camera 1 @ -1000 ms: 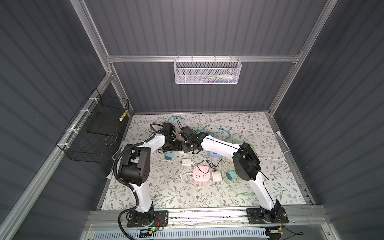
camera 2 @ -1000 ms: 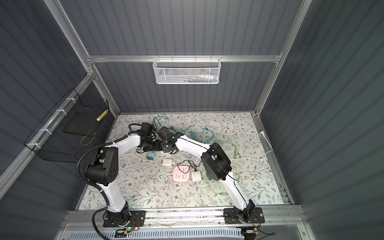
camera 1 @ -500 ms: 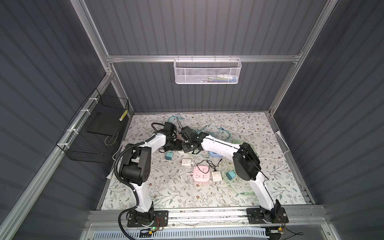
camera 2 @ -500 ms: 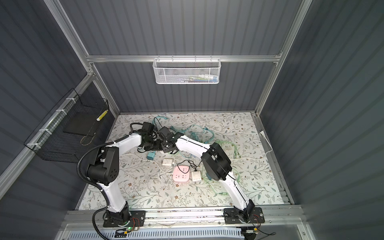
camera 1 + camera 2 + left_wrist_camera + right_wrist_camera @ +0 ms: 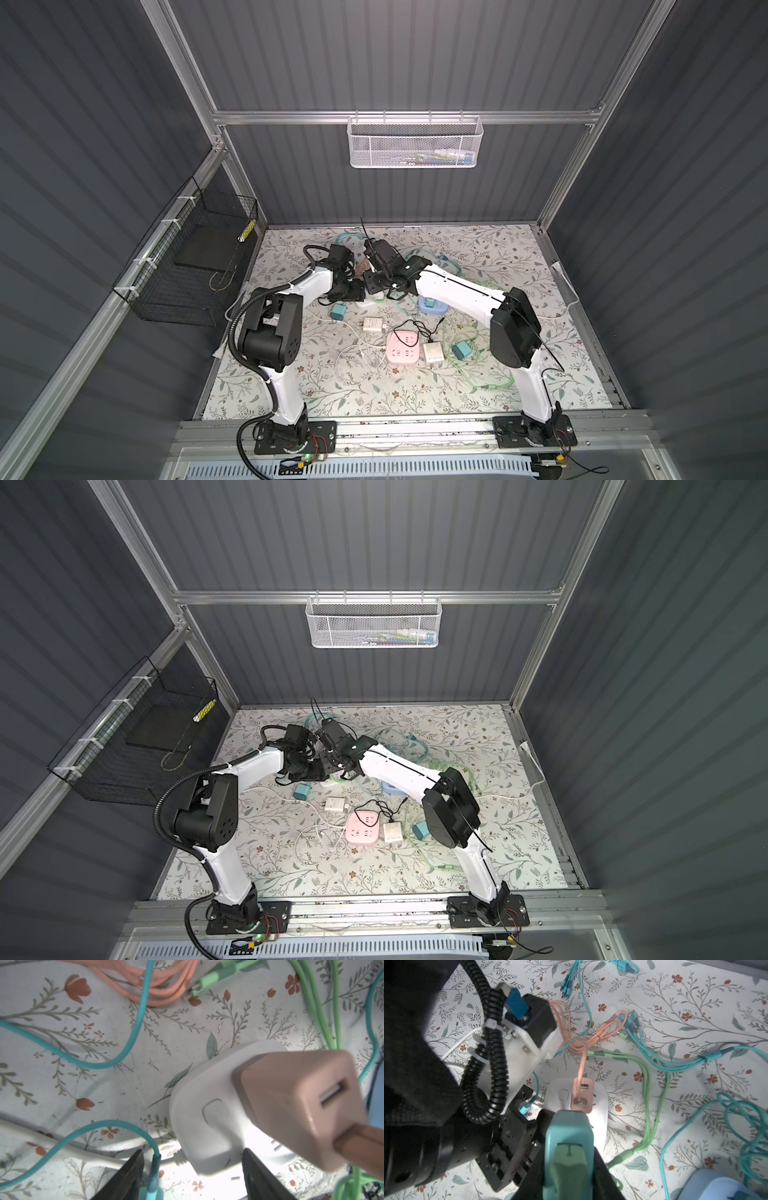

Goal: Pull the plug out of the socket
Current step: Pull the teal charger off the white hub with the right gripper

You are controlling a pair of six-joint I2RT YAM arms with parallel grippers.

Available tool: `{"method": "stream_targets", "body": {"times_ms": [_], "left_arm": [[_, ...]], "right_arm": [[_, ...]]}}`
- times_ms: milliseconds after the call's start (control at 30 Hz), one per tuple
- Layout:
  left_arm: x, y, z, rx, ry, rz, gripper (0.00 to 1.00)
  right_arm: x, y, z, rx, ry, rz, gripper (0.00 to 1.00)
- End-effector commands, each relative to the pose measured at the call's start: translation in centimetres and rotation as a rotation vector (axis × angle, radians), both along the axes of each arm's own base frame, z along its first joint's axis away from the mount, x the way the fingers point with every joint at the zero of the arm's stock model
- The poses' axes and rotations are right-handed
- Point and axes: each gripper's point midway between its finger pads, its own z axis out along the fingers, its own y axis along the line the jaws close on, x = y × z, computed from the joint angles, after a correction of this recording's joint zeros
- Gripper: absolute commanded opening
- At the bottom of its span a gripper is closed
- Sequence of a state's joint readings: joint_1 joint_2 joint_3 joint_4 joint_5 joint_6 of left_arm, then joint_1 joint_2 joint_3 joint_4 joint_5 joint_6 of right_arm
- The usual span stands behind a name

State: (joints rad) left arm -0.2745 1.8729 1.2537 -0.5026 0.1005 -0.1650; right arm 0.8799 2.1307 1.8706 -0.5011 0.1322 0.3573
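A white socket [image 5: 207, 1088] lies on the floral cloth, with a pink plug [image 5: 291, 1095] and its pink cable standing in it. My left gripper [image 5: 192, 1167] is part open around the socket's cord end. One of its fingers [image 5: 255, 1172] lies against the block, and a teal cable end sits beside the other. My right gripper [image 5: 569, 1167] is shut on a teal plug [image 5: 569, 1132] with a green cable, right over the socket [image 5: 600, 1101]. That plug is clear of the socket. In both top views the two grippers [image 5: 360, 291] [image 5: 334, 766] meet at the back left.
Pink, green and teal cables [image 5: 645, 1088] lie tangled around the socket. A pink power strip [image 5: 401, 347], white chargers [image 5: 433, 353], loose teal plugs [image 5: 338, 311] and a blue block [image 5: 432, 305] lie nearer the front. Wire baskets hang on the left wall [image 5: 187, 266] and the back wall [image 5: 415, 143].
My left gripper has stayed in place at the socket and its jaws have narrowed. The right arm has risen with the teal plug.
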Motion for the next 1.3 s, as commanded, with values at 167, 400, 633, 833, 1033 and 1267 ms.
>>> {"method": "stream_targets", "body": {"times_ms": [167,400,633,833,1033,1267], "left_arm": [[-3.8,3.9,-4.3,0.187,0.145,0.013,0.76],[-3.9,4.3,-4.0,0.185,0.131,0.021,0.78],[-3.6,4.9,-3.5,0.189,0.123,0.031,0.78],[-3.4,4.6,-2.8,0.161,0.1,0.032,0.79],[-2.7,3.7,-1.6,0.11,0.062,0.021,0.79],[-2.2,3.7,-0.5,0.106,0.033,0.024,0.79]], "right_arm": [[-0.7,-2.1,-2.1,-0.057,0.028,-0.016,0.02],[-0.7,-3.2,-3.0,-0.014,0.083,-0.017,0.04],[-0.8,-3.5,-4.0,0.021,0.153,-0.006,0.06],[-0.8,-3.8,-5.3,0.035,0.212,-0.007,0.08],[-0.6,-4.7,-6.2,0.028,0.244,-0.031,0.1],[-1.2,-4.7,-8.3,0.003,0.312,-0.019,0.1]]}}
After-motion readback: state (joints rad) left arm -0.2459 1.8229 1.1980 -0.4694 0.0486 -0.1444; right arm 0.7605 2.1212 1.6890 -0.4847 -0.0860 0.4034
